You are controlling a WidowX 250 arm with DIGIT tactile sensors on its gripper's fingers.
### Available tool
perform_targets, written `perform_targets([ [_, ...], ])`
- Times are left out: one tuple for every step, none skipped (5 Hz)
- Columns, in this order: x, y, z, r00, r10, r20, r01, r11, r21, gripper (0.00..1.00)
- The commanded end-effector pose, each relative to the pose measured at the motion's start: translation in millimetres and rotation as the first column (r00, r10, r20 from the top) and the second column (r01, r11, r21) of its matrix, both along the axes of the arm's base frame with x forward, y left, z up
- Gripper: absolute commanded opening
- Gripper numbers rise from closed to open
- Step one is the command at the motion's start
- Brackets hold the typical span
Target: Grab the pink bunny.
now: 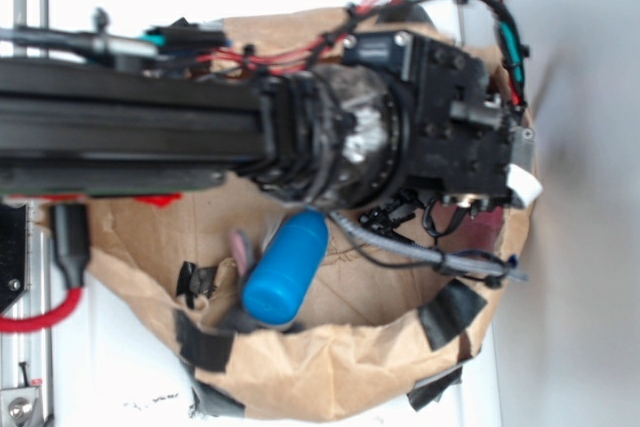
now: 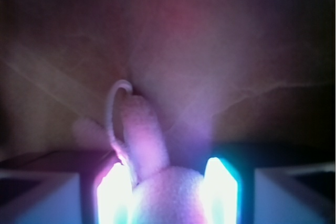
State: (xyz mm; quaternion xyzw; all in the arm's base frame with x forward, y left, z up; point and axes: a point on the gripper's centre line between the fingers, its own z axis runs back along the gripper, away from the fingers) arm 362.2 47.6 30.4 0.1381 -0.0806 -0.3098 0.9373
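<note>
The gripper has the pink bunny between its two glowing fingers, the plush body filling the gap and touching both pads; whether it is squeezed tight cannot be told. An ear rises just ahead of the fingertips, with the white string loop curling beside it.

From the exterior view the arm and wrist cover the bunny altogether. That view shows the brown paper bin, patched with black tape, around the gripper, and a blue bottle lying to the left of it, lower in the picture, beside a blurred greyish-pink thing.
</note>
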Motion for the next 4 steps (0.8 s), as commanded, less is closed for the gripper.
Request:
perform_targets([
  [-8.2, -13.3, 11.9, 0.999, -0.015, 0.036, 0.016, 1.000, -0.006, 0.00],
  [-10.4, -13.4, 51.3, 0.999, -0.023, 0.034, 0.027, 0.991, -0.130, 0.00],
  [-13.7, -15.5, 88.6, 0.999, -0.024, 0.026, 0.029, 0.975, -0.220, 0.00],
  [-19.0, -25.2, 113.3, 0.999, -0.032, 0.023, 0.036, 0.971, -0.236, 0.00],
])
